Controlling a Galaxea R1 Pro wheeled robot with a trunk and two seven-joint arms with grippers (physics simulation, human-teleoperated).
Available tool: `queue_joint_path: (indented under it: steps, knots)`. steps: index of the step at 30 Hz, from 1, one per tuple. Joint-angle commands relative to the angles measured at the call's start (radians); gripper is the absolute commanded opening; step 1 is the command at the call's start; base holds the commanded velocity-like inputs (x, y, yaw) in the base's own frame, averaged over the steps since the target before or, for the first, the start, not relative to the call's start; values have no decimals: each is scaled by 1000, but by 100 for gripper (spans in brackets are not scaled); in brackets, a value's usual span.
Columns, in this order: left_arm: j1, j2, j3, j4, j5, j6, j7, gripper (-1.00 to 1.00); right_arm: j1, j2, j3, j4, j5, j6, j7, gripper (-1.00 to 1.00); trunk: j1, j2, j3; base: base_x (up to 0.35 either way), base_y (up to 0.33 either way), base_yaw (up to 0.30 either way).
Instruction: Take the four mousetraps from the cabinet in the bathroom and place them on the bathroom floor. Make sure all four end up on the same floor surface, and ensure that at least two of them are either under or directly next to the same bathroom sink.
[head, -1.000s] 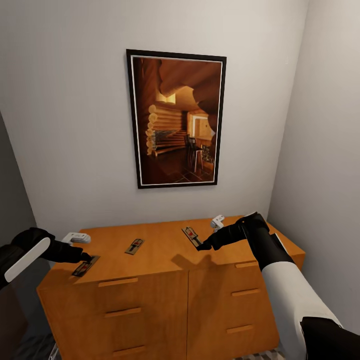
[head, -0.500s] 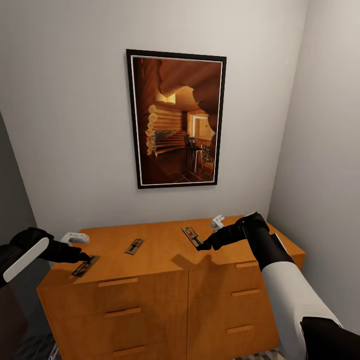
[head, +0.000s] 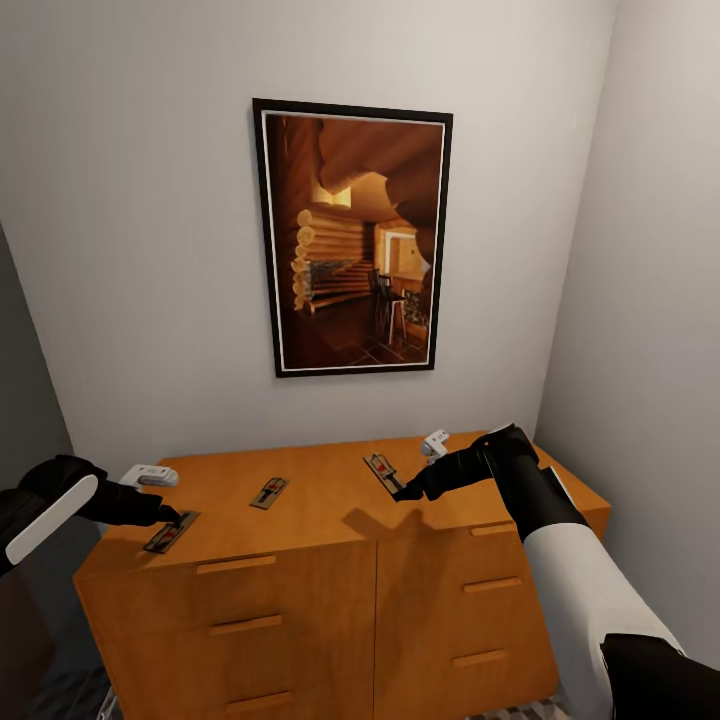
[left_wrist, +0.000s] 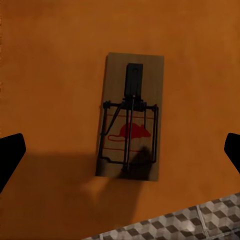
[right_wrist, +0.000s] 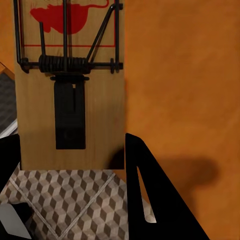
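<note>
Two mousetraps lie on top of the orange-brown cabinet (head: 300, 560): one near the left front corner (head: 170, 532), one in the middle (head: 268, 492); a third is held up right of centre (head: 383, 473) by my right gripper. My left gripper (head: 178, 517) hovers open over the left mousetrap (left_wrist: 129, 117), with its fingers (left_wrist: 11, 150) spread wide on either side and clear of the board. My right gripper (head: 405, 492) has its fingers (right_wrist: 142, 185) pressed against both long edges of the right mousetrap (right_wrist: 70, 95) at its near end. A fourth mousetrap is out of view. Cube-patterned bathroom floor (right_wrist: 65, 200) shows beyond the cabinet edge.
A large framed picture (head: 352, 238) hangs on the wall behind the cabinet. A side wall (head: 650, 300) stands close on the right. The drawer fronts with bar handles (head: 237, 625) are shut. A strip of patterned floor (head: 510, 712) shows at the cabinet's foot.
</note>
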Motion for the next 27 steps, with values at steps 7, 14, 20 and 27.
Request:
queue_joint_path:
  steps: [7, 14, 20, 27]
  knots:
    - [-2, 1, -2, 0, -10, 1, -10, 100, -1, 2, -5, -1, 8, 10, 7, -100, 12, -22, -11, 0, 0, 0]
    - [-2, 1, -2, 0, -10, 1, -10, 100, -1, 2, -4, -1, 8, 10, 7, -100, 38, -71, -33, 0, 0, 0]
    - [-2, 1, -2, 0, -10, 1, -10, 100, -1, 2, -5, -1, 8, 10, 7, -100, 61, -113, -52, 0, 0, 0]
    - [-2, 0, -2, 0, -10, 1, -10, 100, -1, 2, -5, -1, 9, 10, 7, -100, 88, -162, -73, 0, 0, 0]
